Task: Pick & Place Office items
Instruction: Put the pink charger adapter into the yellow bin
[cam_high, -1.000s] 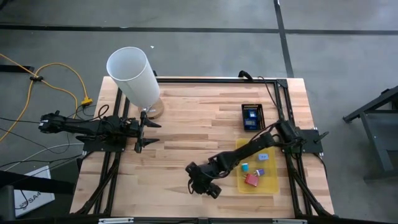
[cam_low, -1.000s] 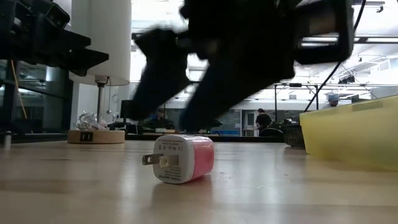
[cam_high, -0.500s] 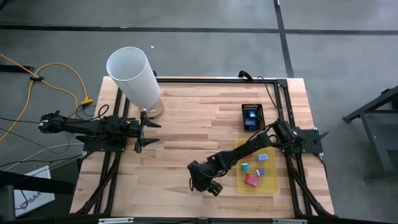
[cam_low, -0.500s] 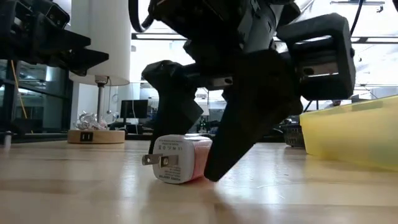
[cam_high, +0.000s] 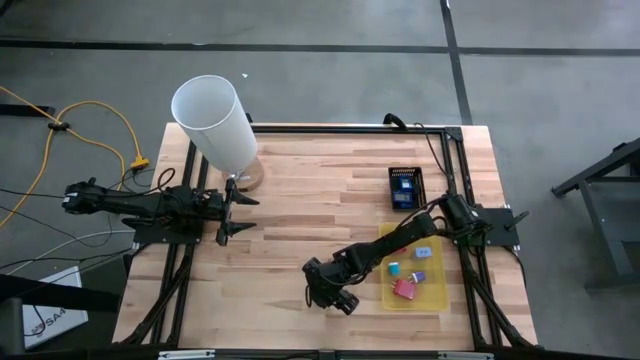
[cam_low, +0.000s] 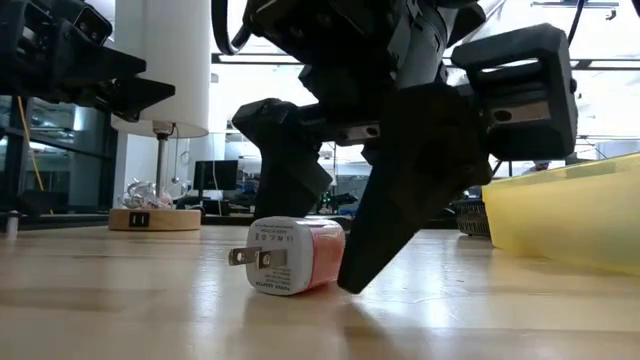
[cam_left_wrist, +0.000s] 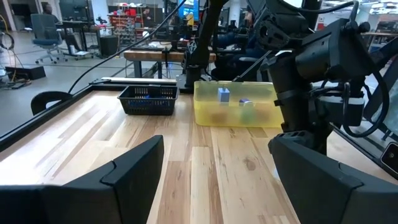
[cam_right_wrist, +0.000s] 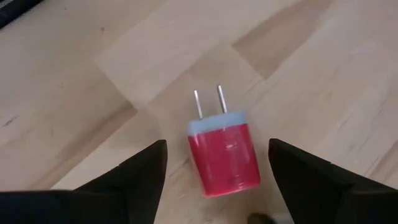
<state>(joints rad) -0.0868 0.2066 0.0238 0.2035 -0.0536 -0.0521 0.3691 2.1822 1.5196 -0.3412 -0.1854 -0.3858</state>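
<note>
Up close, the low view shows small grey printing on the white face of the red plug charger, too fine to read; large dark letters also show on the white box at the lower left of the high view. Only that view and the right wrist view show the charger, lying on its side on the bare table with two metal prongs sticking out level; from above, the right gripper hides it. That gripper sits at about five o'clock on the table, arm stretched low from the right edge, fingers spread wide either side of the charger and not touching it. Just beside it at three o'clock, the yellow tray holds small red, blue and cyan pieces. At nine o'clock the left gripper waits, fingers also spread, beside the white cylinder.
</note>
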